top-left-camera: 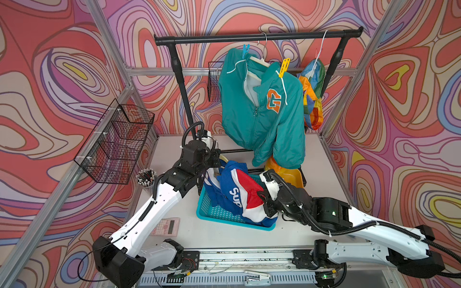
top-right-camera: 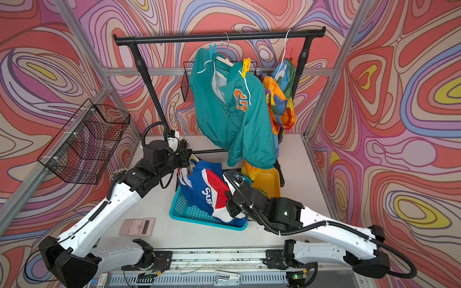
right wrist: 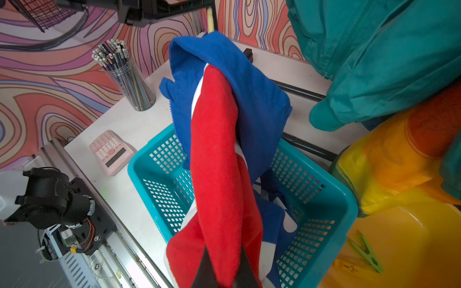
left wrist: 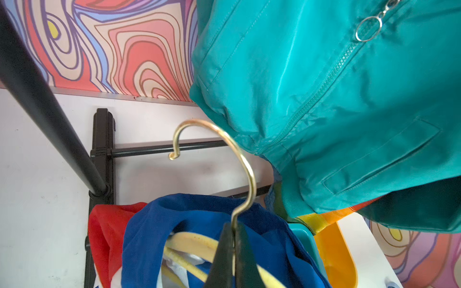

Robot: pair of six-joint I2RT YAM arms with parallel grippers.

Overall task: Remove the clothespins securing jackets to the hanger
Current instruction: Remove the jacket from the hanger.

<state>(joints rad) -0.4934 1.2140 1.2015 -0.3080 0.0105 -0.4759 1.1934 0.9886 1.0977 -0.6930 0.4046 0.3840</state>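
The blue, red and white jacket [top-left-camera: 234, 192] hangs on a yellow hanger [left wrist: 189, 243] over the teal basket [top-left-camera: 219, 217]. My left gripper [left wrist: 233, 232] is shut on the hanger's brass hook [left wrist: 239, 154]. My right gripper [right wrist: 224, 264] is shut on the jacket's red fabric [right wrist: 219, 162] low down. The teal jacket [top-left-camera: 262, 107] hangs on the rack, held by a blue clothespin [top-left-camera: 245, 51] and a yellow clothespin [top-left-camera: 284, 66]. The rainbow jacket [top-left-camera: 313, 94] hangs to its right. A green clothespin [right wrist: 366, 250] lies in the yellow bin [right wrist: 399, 249].
The black clothes rack [top-left-camera: 249, 38] spans the back, its feet on the table. Wire baskets [top-left-camera: 117, 142] are mounted on the left frame. A cup of pencils [right wrist: 129, 77] and a pink calculator [right wrist: 111, 152] sit left of the basket.
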